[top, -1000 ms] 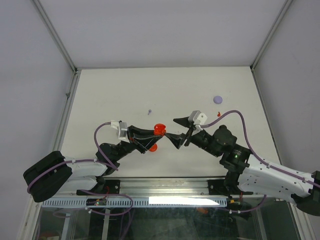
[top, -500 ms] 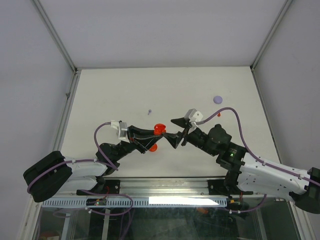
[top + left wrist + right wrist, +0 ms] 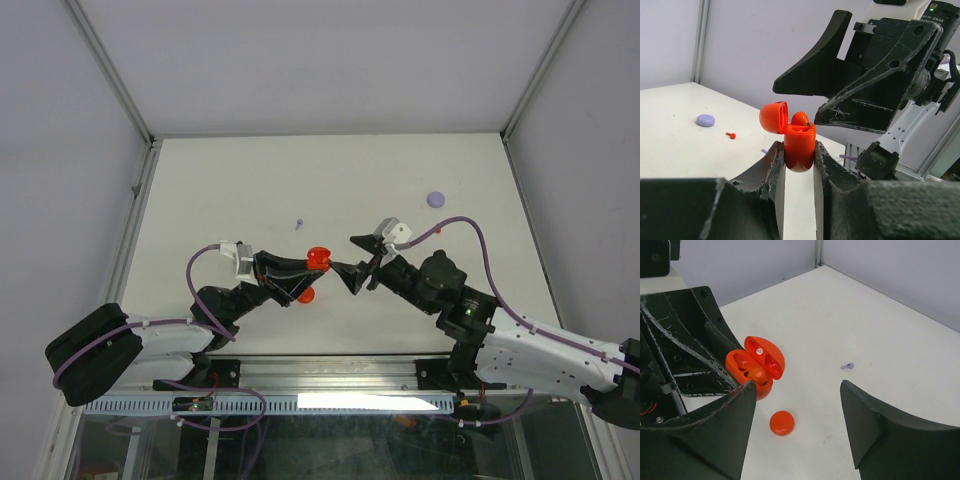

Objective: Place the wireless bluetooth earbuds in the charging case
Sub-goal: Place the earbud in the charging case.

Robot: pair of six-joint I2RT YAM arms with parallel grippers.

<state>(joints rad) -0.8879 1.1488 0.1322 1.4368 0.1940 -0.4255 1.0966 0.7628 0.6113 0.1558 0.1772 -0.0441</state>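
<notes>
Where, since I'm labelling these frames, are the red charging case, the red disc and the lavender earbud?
red charging case (image 3: 800, 150): left wrist view, front of its body.
red disc (image 3: 782, 422): right wrist view, top face.
lavender earbud (image 3: 847, 366): right wrist view, its middle.

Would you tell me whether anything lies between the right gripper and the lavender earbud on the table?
Nothing visible does: bare table separates the open right gripper from the lavender earbud. The red case, held by the left gripper, sits off to one side.
</notes>
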